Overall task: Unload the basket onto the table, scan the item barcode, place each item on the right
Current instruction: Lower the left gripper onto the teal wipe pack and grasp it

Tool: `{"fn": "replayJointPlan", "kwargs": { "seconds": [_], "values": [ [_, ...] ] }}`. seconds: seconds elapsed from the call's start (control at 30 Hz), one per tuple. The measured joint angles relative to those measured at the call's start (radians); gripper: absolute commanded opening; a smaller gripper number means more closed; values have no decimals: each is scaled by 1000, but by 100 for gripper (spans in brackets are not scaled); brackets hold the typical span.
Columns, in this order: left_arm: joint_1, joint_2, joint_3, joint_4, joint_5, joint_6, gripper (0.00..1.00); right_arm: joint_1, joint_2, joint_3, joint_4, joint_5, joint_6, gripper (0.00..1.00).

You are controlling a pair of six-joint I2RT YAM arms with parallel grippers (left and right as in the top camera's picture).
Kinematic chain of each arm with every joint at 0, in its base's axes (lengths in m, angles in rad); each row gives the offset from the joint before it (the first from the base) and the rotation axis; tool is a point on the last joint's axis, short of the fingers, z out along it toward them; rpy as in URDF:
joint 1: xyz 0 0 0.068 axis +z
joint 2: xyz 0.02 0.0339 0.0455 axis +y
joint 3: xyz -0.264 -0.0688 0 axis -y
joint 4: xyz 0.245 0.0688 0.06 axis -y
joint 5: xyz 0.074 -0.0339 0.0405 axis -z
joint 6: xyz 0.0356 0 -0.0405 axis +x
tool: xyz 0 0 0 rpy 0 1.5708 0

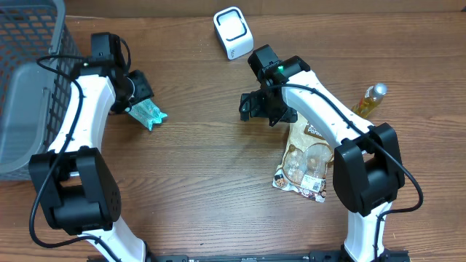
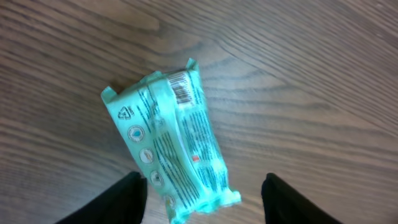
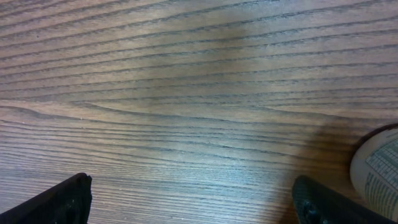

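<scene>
We judge teal packet (image 2: pixel 168 149) soft, light, probably slippery | grip long edges, barcode (image 2: pixel 181 87) clear | left fingers (image 2: pixel 121 202) apart still above it, no contact | right fingers (image 3: pixel 62 199) apart, empty

The item is a small teal packet (image 1: pixel 148 112) of soft plastic. In the overhead view it lies left of the centre, in the upper half of the frame. In the left wrist view the packet (image 2: pixel 171 146) lies flat, its long axis running from the upper middle down to the bottom edge, a little slanted. Its back side faces up, with a lengthwise seam, small print, round icons and a triangle symbol. The barcode (image 2: pixel 181 88) is near the upper end, facing up. The scanner (image 1: pixel 233 33), a white rounded box, stands at the top middle of the overhead view, well apart from the packet.
</scene>
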Motion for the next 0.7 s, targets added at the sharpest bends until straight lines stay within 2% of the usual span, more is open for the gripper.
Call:
{"fn": "replayJointPlan", "kwargs": {
  "seconds": [0.1,0.37,0.4,0.43,0.53,0.7],
  "values": [
    [0,0,-56,71,-13,-15,48,0,0,0,-1,0,0,100],
    [0,0,-223,241,-31,-52,47,0,0,0,0,0,0,100],
    [0,0,-238,254,-32,-60,42,0,0,0,0,0,0,100],
    [-1,0,-257,268,-38,-70,33,0,0,0,0,0,0,100],
    [-1,0,-286,284,-50,-91,20,0,0,0,-1,0,0,100],
    [-2,0,-290,293,-36,-99,8,0,0,0,-1,0,0,100]
  ]
}}
